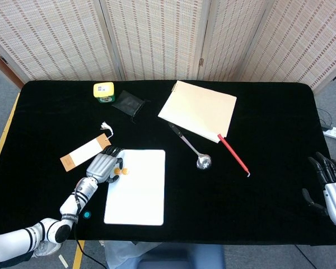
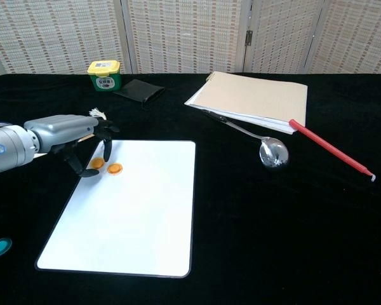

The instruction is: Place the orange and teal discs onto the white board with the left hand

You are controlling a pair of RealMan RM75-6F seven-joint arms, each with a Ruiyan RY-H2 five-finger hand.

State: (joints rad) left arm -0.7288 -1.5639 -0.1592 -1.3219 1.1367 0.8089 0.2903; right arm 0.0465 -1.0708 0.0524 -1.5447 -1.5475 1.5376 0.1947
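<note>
1. The left robot hand [image 2: 76, 136] hangs over the upper left corner of the board [image 2: 146, 210], fingers curled down, pinching an orange disc [image 2: 97, 163] between thumb and fingertip. The disc looks to be at or just over the board's surface; I cannot tell whether it touches.

2. A second orange disc [image 2: 115, 168] lies flat on the board just beside the held one, on the side toward the board's middle. The two are close but apart.

3. The relation that matters next: the teal disc [image 2: 0, 246] lies on the table off the board's left edge, near its lower corner, so well back from the left robot hand and toward the robot's body. In the head view it shows as a small dot [image 1: 87, 214] beside the left forearm.

4. To reach it, the left robot hand would, as I judge, have to let go here and draw back along the board's left edge, which is the board's long axis.

5. The right robot hand [image 1: 330, 188] is at the far right edge of the table, fingers spread and holding nothing. It is far from both discs, and the task names the left one anyway.

6. Progress, as a judgement: one orange disc placed, one being set down, teal not yet moved.
</note>
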